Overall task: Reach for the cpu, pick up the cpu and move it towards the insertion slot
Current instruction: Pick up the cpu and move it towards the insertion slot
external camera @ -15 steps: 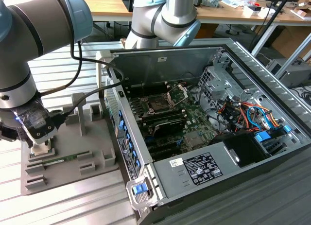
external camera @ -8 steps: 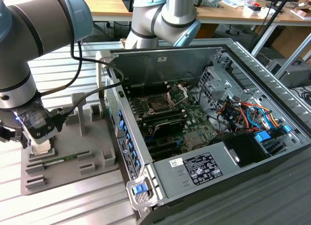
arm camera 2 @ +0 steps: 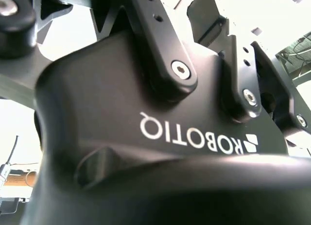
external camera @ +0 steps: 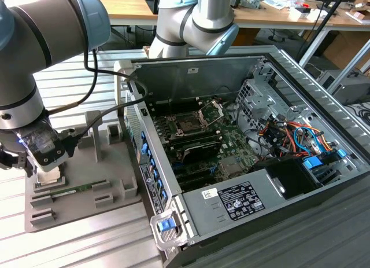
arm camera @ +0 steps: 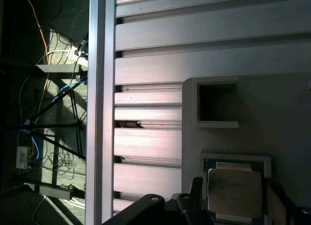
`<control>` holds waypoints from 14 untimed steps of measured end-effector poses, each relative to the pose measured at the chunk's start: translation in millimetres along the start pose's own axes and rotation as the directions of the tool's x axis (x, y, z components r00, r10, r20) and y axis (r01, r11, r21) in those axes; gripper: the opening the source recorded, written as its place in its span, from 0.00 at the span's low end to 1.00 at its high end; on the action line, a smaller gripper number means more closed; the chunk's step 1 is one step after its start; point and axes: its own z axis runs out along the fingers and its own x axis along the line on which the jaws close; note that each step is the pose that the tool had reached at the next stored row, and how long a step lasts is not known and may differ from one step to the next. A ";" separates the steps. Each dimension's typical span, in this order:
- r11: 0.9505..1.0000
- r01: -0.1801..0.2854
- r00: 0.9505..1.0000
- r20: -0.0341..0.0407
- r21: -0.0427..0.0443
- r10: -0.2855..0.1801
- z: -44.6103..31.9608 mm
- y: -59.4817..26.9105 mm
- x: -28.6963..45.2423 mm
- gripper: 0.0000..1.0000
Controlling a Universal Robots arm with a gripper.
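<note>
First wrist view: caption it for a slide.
Gripper at the cpu, lying in its grey tray recess beside an empty square recess.

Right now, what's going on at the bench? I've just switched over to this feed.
The arm has its gripper low over the grey tray at the exterior view's left. In the first wrist view the cpu lies flat in its tray recess right beneath the gripper, not yet lifted. The insertion slot is on the board inside the open computer case, its metal bracket apparently swung open, well apart from the gripper.
</note>
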 end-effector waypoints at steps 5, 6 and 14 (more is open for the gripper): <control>1.000 0.000 1.000 0.000 0.000 0.000 2.0 -0.2 0.0 0.60; 1.000 0.000 1.000 0.000 0.000 0.000 2.4 -0.2 0.0 0.60; 1.000 0.000 1.000 0.000 0.000 0.000 6.1 -0.4 0.0 0.60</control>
